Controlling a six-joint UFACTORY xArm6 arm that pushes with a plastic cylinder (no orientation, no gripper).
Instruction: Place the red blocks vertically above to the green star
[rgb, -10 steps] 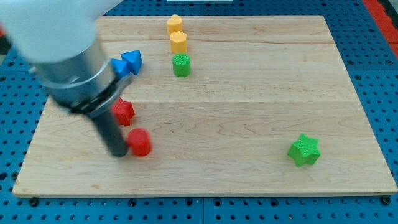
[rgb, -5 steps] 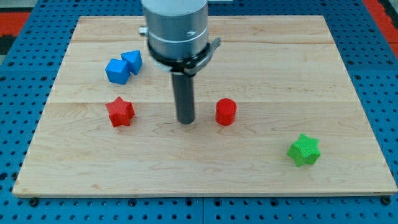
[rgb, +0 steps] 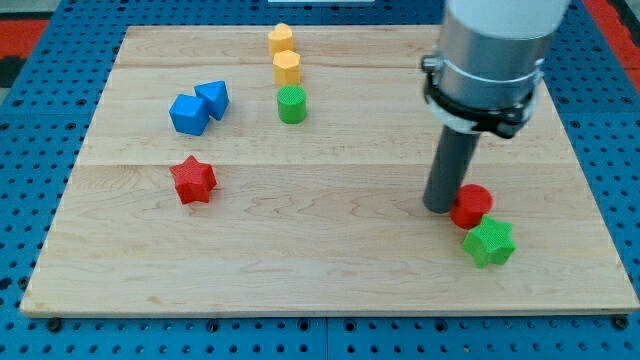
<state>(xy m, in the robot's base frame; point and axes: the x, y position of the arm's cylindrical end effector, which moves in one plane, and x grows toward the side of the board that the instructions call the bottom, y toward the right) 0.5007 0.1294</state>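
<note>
My tip (rgb: 439, 208): lower end of a dark rod, no jaws or fingers to open or close, resting on the wooden board (rgb: 330, 270) in its right half, pressed against the left side of the red cylinder (rgb: 471, 206). Red cylinder: at 3 o'clock from my tip, touching it; its lower edge meets the green star (rgb: 489, 242). Green star: at 5 o'clock from my tip, directly under and slightly right of the red cylinder, near the board's lower right corner. Red star (rgb: 193, 179): well apart, at 9 o'clock from my tip, on the board's left half, free of contact with any block. Blue blocks: a blue cube (rgb: 188, 114) and a blue triangular block (rgb: 213, 98), touching each other, at 12 o'clock from the red star. Green cylinder (rgb: 291, 104): at 10 o'clock from my tip, upper middle of the board. Yellow blocks, two, a hexagon and a heart: lower yellow block (rgb: 287, 68), the hexagon, just above the green cylinder, upper yellow block (rgb: 281, 39) just above that, the three forming a column near the top edge.
</note>
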